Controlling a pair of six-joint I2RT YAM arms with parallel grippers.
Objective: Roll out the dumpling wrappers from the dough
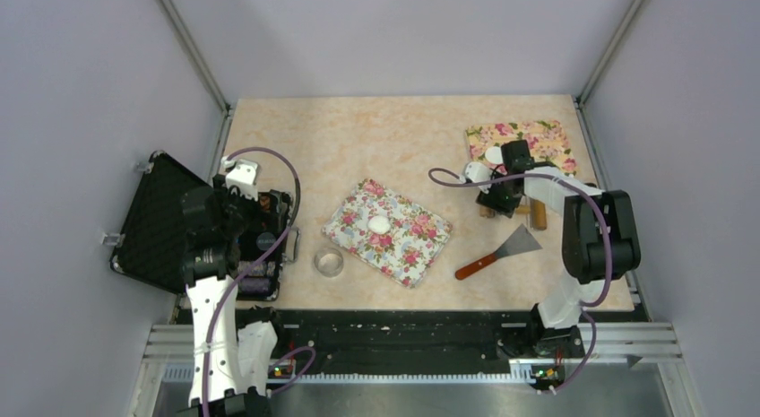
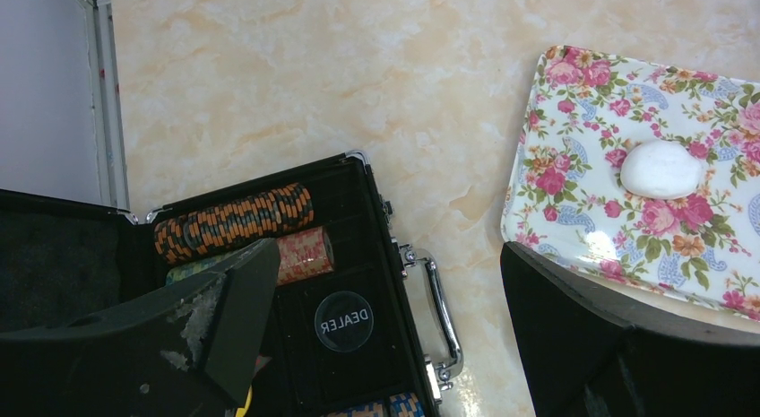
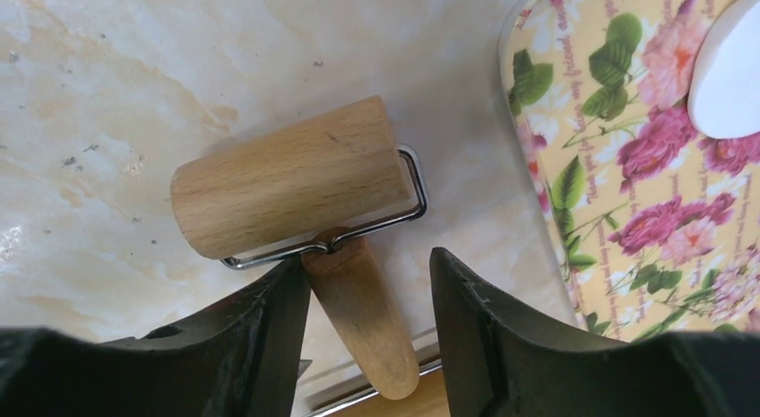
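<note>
Rounded white dough (image 2: pixel 661 169) on floral mat (image 2: pixel 574 206), right gripper (image 3: pixel 369 261) unclenched astride wooden roller handle (image 3: pixel 363 323), left gripper (image 2: pixel 387 247) spread

Beige marbled surface (image 1: pixel 394 139). Centre: white floral mat (image 1: pixel 421 247), set askew. Far right corner: yellow floral mat (image 1: pixel 542 134). Small glass bowl (image 1: pixel 328 261) just left of white mat. Scraper (image 1: pixel 502 252) right of white mat, red handle toward near edge. Wooden roller (image 3: pixel 287 188) just beside yellow mat, not touching. Left edge: open black chip case (image 1: pixel 260 238), lid tilted outward.
</note>
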